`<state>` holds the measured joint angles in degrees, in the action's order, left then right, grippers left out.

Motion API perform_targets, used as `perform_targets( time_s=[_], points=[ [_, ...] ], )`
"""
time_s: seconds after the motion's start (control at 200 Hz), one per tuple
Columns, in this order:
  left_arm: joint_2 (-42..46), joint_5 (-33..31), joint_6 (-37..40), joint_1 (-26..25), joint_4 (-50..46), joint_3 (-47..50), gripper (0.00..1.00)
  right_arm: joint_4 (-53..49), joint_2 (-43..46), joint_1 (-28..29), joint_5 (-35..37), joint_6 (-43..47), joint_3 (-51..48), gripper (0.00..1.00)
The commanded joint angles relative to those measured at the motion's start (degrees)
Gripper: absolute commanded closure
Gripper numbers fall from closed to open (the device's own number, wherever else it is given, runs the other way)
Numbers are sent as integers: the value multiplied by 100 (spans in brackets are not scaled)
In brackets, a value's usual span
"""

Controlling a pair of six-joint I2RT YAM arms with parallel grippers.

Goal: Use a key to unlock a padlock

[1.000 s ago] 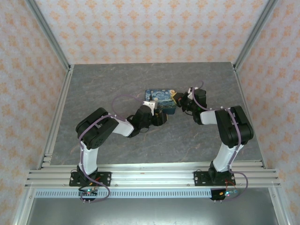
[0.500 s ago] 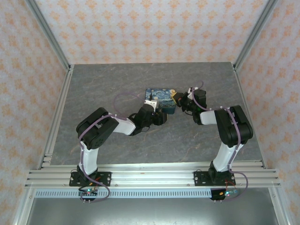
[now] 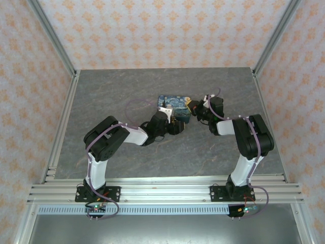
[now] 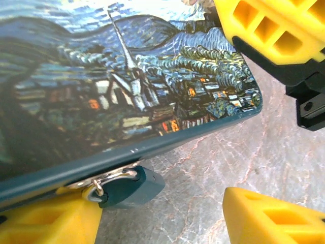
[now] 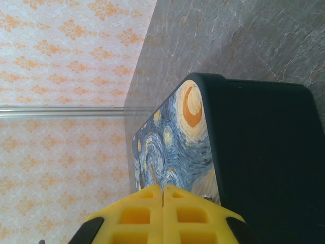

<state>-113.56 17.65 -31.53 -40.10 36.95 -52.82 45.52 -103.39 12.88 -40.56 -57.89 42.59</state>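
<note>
padlock [image 4: 131, 187]: tiny, rigid, light, probably slick, tethered at box [image 4: 152, 76] edge | hold: teal body's flat sides, not shackle [image 4: 109, 178] | left fingers [image 4: 45, 223]: apart, straddling it | right fingers [image 5: 137, 213]: pressed together

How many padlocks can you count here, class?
1. The small teal-blue padlock sits right at the rim of the Starry-Night-print rectangular box, its thin metal shackle against that rim. Others may be hidden behind the box.

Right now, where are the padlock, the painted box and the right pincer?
padlock [image 4: 134, 187]: left wrist view, teal body.
painted box [image 4: 127, 86]: left wrist view, printed lid.
right pincer [image 5: 162, 195]: right wrist view, between shut fingertips.
</note>
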Motion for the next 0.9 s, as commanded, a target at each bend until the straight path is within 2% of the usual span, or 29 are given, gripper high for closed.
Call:
perform_targets(
  time_s=[0.0, 0.215, 0.606, 0.896],
  points=[
    [132, 329, -312, 0, 691, 105, 36, -104, -100, -15, -46, 31, -102, 100],
    [4, 274, -508, 63, 777, 134, 36, -87, -102, -14, -55, 14, -97, 100],
    [-349, 384, -1092, 136, 1501, 266, 35, 13, -120, -14, -65, -29, -158, 100],
    [-225, 232, -1572, 103, 2207, 542, 36, 130, -180, -16, -97, -64, -220, 100]
  ],
)
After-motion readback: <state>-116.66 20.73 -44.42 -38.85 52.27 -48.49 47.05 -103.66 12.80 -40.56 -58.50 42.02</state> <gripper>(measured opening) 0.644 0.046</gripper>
